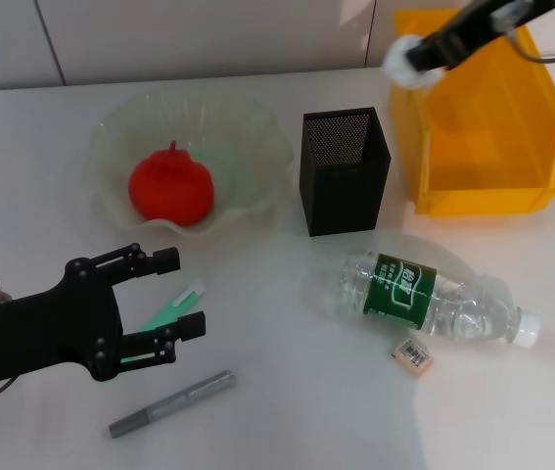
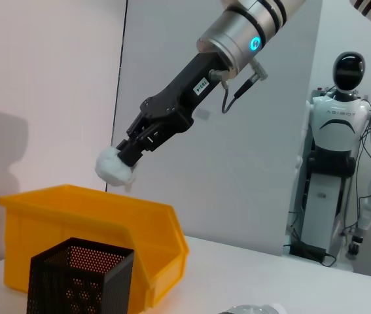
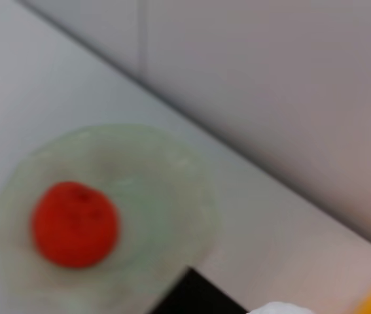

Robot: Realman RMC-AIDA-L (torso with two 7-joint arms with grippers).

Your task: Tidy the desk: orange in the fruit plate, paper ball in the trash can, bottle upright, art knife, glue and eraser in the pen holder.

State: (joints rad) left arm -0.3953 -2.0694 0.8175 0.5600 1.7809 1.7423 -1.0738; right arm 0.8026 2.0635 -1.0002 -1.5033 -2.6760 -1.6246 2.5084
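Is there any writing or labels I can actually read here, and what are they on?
"AGIBOT": on the chest of the white humanoid robot standing in the background.
Bottle green label: white characters, too small to read.
Eraser sticker: a barcode, digits unreadable.
Small tag on the right arm near its tool, which holds the paper ball: unreadable.

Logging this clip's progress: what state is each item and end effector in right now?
Orange: in plate.
Paper ball: held over bin.
Bottle: on its side.
Eraser: on desk.
Holder: upright.
Right end effector: shut on ball.
Left end effector: open.
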